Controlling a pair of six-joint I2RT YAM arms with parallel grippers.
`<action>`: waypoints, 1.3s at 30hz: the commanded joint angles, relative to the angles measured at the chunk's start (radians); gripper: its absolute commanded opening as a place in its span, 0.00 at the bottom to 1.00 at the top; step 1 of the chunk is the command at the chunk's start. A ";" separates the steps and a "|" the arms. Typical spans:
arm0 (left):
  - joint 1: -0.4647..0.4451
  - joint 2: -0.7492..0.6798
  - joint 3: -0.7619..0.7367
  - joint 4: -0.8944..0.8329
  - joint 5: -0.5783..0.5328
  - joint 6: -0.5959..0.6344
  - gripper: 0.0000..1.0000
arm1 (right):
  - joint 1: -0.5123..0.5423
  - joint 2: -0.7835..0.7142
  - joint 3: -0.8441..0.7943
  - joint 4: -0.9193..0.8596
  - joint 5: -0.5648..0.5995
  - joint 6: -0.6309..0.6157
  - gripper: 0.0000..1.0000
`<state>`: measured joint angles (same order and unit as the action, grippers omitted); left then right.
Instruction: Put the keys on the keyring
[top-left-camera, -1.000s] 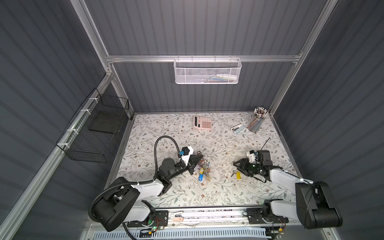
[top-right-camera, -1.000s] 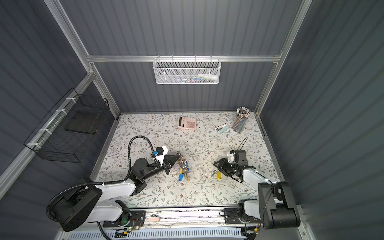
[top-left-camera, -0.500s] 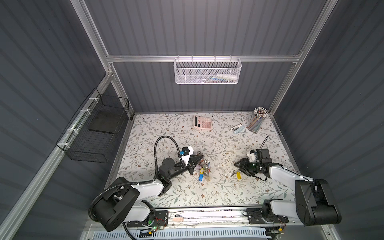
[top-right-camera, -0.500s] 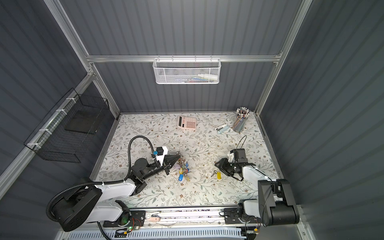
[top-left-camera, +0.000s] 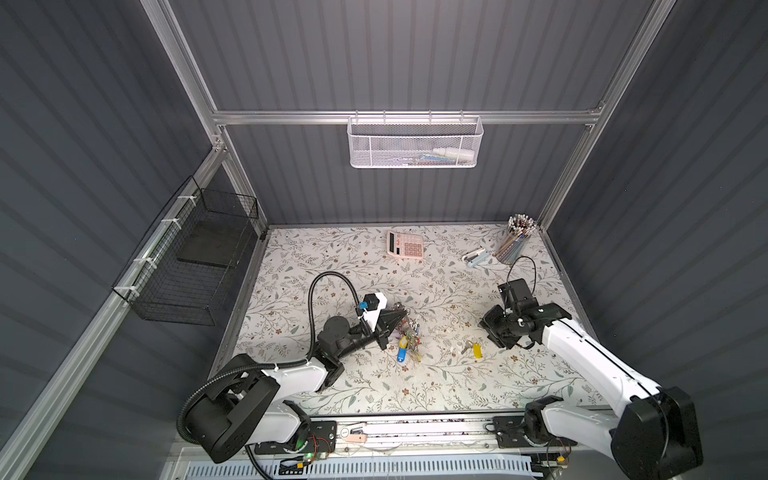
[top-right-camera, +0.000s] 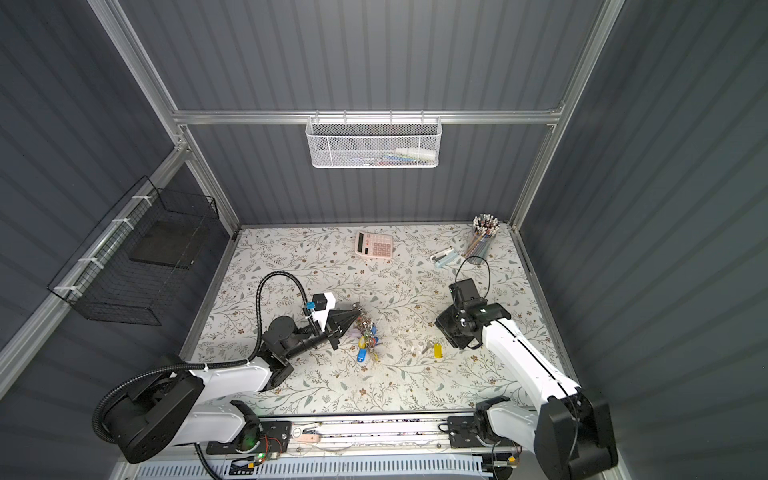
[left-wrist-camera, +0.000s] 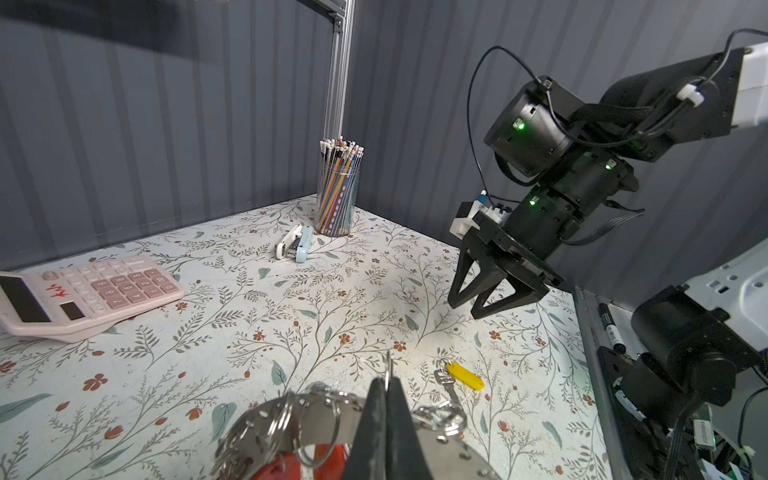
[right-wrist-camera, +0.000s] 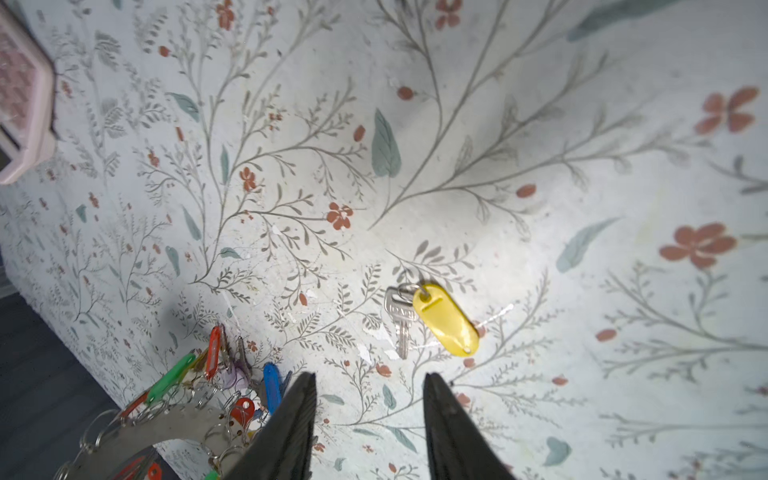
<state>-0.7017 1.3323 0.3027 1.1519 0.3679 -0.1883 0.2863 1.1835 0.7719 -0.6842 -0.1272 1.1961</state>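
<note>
The keyring (left-wrist-camera: 320, 411), a large flat silver ring hung with split rings and coloured tags, is held up off the table at centre (top-left-camera: 409, 332) (top-right-camera: 368, 332). My left gripper (left-wrist-camera: 387, 380) (top-left-camera: 400, 316) is shut on one thin split ring at the keyring's edge. The loose key with the yellow tag (right-wrist-camera: 444, 320) (top-left-camera: 478, 350) (top-right-camera: 437, 350) (left-wrist-camera: 465, 376) lies flat on the table to the right of the keyring. My right gripper (right-wrist-camera: 369, 378) (left-wrist-camera: 465, 311) (top-left-camera: 490, 334) hovers open above the table just beside that key, with nothing between its fingers.
A pink calculator (top-left-camera: 405, 245) lies at the back. At the back right stand a pencil cup (top-left-camera: 515, 241) and a stapler (top-left-camera: 476, 257). A white mesh basket (top-left-camera: 415, 143) hangs on the back wall and a black wire basket (top-left-camera: 195, 266) on the left wall.
The right wrist has risen a little and turned to point more steeply down over the yellow-tagged key and its jaws have narrowed somewhat. The left arm and the keyring have not moved.
</note>
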 joint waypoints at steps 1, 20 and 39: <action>-0.004 -0.033 0.013 0.088 0.010 -0.007 0.00 | 0.014 0.051 0.030 -0.095 0.015 0.199 0.42; -0.004 -0.007 0.016 0.115 0.026 -0.026 0.00 | 0.017 0.291 0.108 -0.011 -0.033 0.294 0.31; -0.004 0.005 0.018 0.123 0.029 -0.031 0.00 | 0.010 0.311 0.019 0.050 -0.045 0.311 0.24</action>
<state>-0.7017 1.3354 0.3027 1.1740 0.3798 -0.2142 0.3008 1.4986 0.8082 -0.6411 -0.1761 1.4937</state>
